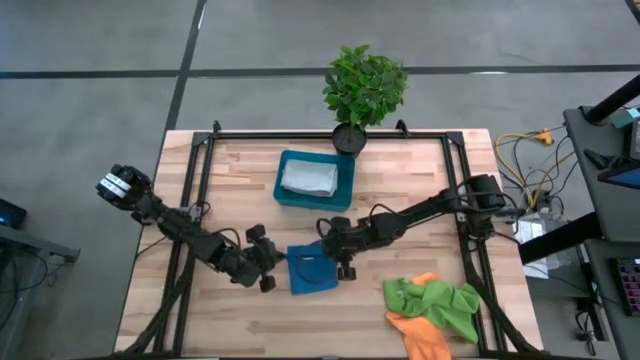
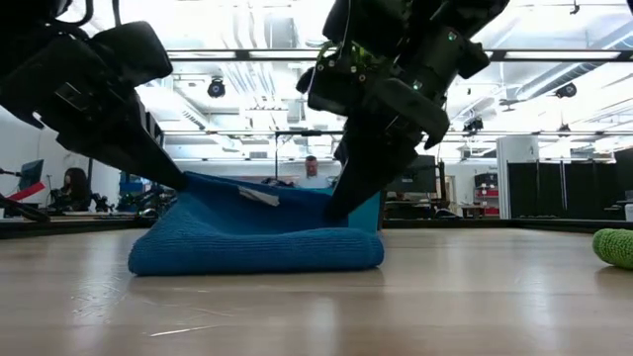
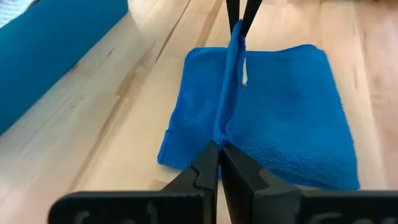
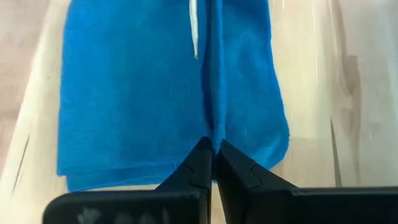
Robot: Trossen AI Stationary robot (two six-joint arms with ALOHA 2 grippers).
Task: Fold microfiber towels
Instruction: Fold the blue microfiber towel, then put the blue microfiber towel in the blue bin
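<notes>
The bright blue towel lies folded at the table's middle, and a ridge of it is raised between my two grippers. My left gripper is shut on the ridge's left end and my right gripper on its right end. The grey-white towel lies folded inside the blue tray. The lime green towel and the orange towel lie crumpled together at the near right. A white tag shows on the blue towel. My left gripper pinches the left end of the raised ridge between its two fingers, slanting down from the table's left, in line with the ridge. One layer or several, I cannot tell. The ridge runs fairly straight to the other gripper; the towel's lower part rests on the table. My right gripper pinches the right end of the same ridge between its two fingers, slanting down from the table's right, in line with the ridge. The ridge stands a little above the rest of the towel, which lies on the table.
A potted plant stands at the far edge behind the tray. A black frame rail runs round the table. Bare wood lies near of the blue towel. People show in the room beyond.
</notes>
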